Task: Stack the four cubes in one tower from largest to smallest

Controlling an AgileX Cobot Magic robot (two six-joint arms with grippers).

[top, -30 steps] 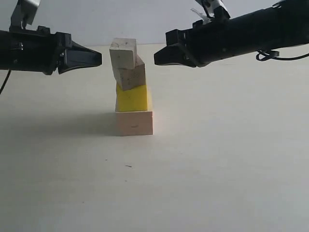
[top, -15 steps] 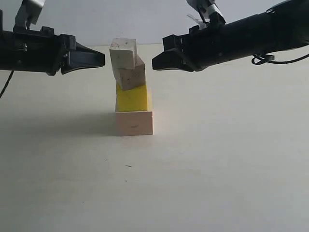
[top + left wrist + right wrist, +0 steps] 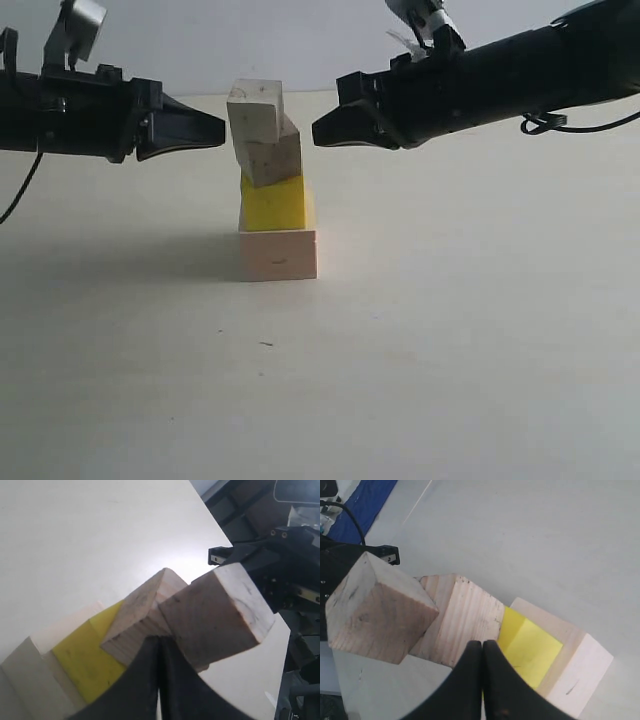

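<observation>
All four cubes stand in one tower mid-table. The large pale wooden cube point(image 3: 278, 254) is at the bottom, the yellow cube point(image 3: 273, 204) on it. A small brownish wooden cube point(image 3: 268, 156) sits tilted above, and the smallest pale cube point(image 3: 254, 109) is on top, shifted left. My left gripper point(image 3: 220, 128) is shut and empty, its tip just left of the top two cubes. My right gripper point(image 3: 316, 129) is shut and empty, a short gap to their right. The wrist views show the shut left gripper point(image 3: 159, 639) and the shut right gripper point(image 3: 483, 643) close to the brownish cube point(image 3: 135, 622) point(image 3: 457, 625).
The tower stands on a plain pale table point(image 3: 450, 330) with nothing else on it. A black cable point(image 3: 560, 116) hangs behind the right arm. A blue strip point(image 3: 362, 507) lies at the table's far side in the right wrist view.
The left gripper has moved right, closer to the top cubes. The right gripper has edged left toward the tower. The cubes have not moved.
</observation>
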